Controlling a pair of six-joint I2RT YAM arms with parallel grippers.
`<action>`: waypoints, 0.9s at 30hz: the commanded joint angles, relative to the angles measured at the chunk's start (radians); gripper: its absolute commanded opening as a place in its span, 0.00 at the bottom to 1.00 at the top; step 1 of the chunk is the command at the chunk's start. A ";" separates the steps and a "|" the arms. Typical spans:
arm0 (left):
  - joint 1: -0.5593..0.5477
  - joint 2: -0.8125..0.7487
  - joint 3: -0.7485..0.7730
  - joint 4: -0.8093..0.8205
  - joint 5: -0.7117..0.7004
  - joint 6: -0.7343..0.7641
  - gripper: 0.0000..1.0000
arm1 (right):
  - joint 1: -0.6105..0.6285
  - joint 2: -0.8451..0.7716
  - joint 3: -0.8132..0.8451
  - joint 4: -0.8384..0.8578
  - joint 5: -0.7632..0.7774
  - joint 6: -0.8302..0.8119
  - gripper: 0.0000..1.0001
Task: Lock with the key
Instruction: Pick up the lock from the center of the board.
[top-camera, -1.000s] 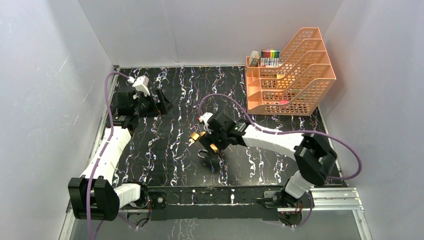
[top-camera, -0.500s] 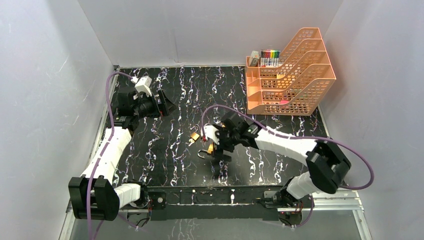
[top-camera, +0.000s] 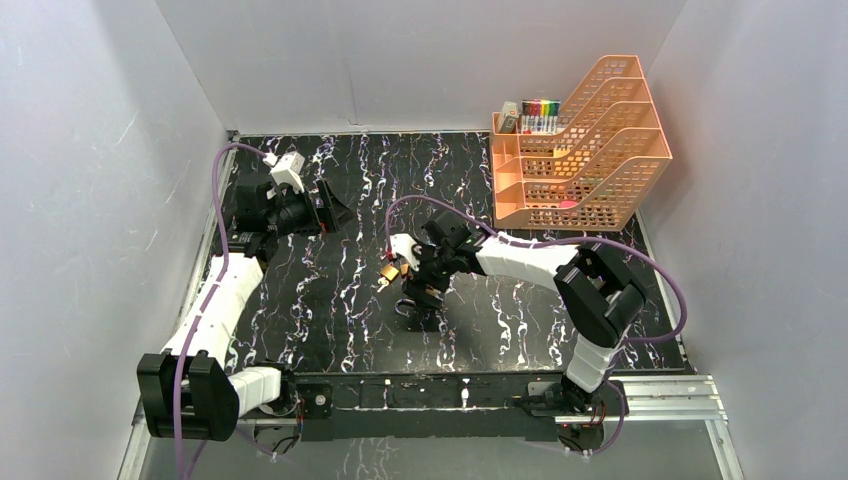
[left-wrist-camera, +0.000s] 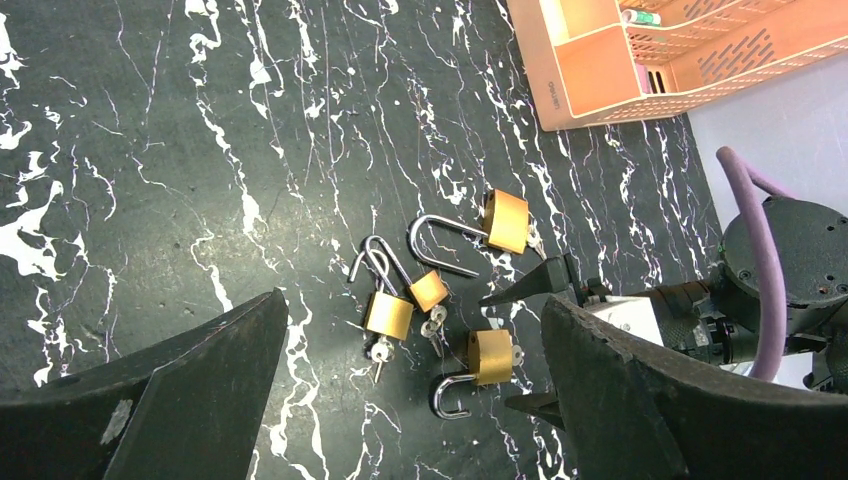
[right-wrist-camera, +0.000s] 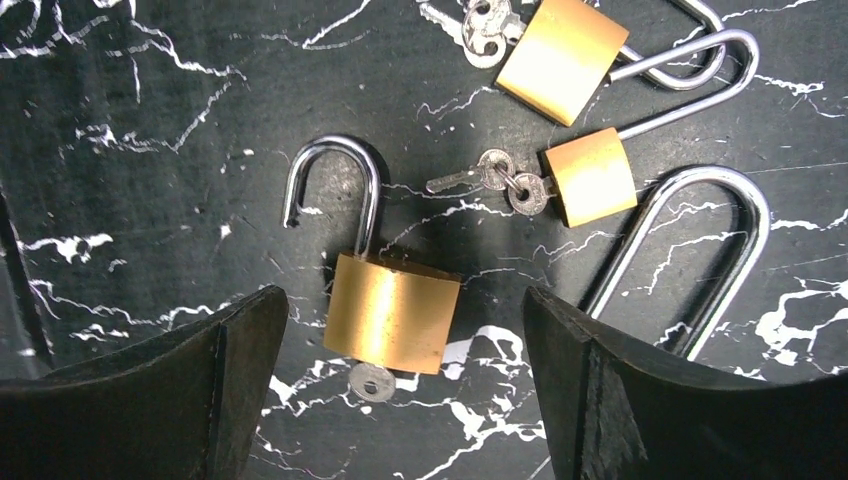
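Several brass padlocks with open shackles lie in a cluster on the black marble table (top-camera: 330, 300). The nearest padlock (right-wrist-camera: 393, 312) has its shackle swung open and a key (right-wrist-camera: 371, 381) in its bottom; it also shows in the left wrist view (left-wrist-camera: 491, 356). My right gripper (right-wrist-camera: 405, 300) is open just above it, with one finger on each side of the brass body and neither touching it. In the top view the right gripper (top-camera: 420, 290) hovers at the cluster. My left gripper (top-camera: 335, 212) is open and empty at the far left, looking down on the cluster.
Two small padlocks (right-wrist-camera: 562, 45) (right-wrist-camera: 592, 175) with keys and a long-shackled padlock (left-wrist-camera: 506, 221) lie close beside the nearest one. An orange mesh file rack (top-camera: 580, 150) stands at the back right. White walls close in the table.
My right arm turned its gripper and lowered it slightly over the padlock cluster, and its elbow shifted left. The left arm has hardly moved.
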 joint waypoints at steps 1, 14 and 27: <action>0.006 -0.006 -0.008 0.004 0.036 -0.001 0.98 | 0.001 -0.036 -0.031 0.086 -0.022 0.122 0.93; 0.006 0.006 -0.017 0.014 0.056 -0.017 0.98 | 0.058 -0.022 -0.112 0.186 0.240 0.210 0.77; 0.006 0.019 -0.009 0.001 0.044 -0.006 0.98 | 0.134 -0.078 -0.153 0.248 0.379 0.169 0.10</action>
